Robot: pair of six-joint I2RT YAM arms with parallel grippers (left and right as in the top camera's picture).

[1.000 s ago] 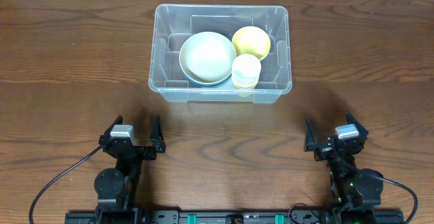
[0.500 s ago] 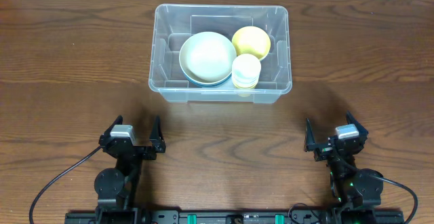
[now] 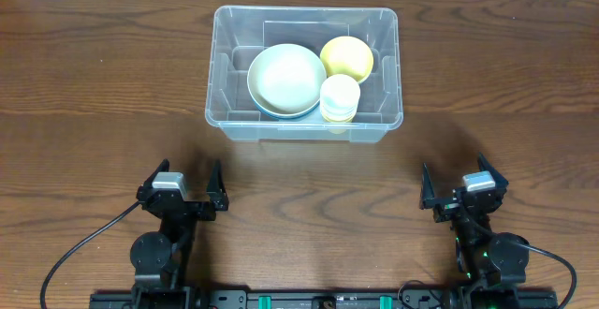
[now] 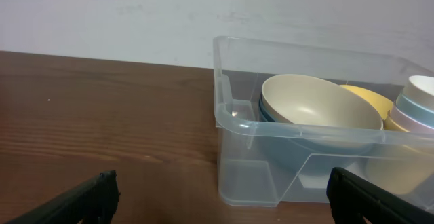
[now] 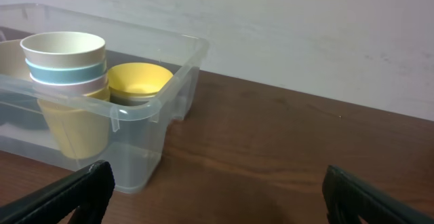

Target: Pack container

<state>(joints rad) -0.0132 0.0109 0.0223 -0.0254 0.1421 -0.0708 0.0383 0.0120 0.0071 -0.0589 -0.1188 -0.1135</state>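
The clear plastic container (image 3: pixel 234 122) stands at the back middle of the table. Inside it are a cream bowl (image 3: pixel 285 77) nested on a blue bowl, a yellow bowl (image 3: pixel 347 57) and a stack of cups (image 3: pixel 340 97). The container also shows in the left wrist view (image 4: pixel 234 115) and the right wrist view (image 5: pixel 146 119). My left gripper (image 3: pixel 182 180) is open and empty near the front left. My right gripper (image 3: pixel 454 180) is open and empty near the front right. Both are well in front of the container.
The dark wooden table (image 3: pixel 94 112) stretches out on both sides of the container. A white wall (image 4: pixel 135 13) lies behind the table. Black cables run from the arm bases at the front edge.
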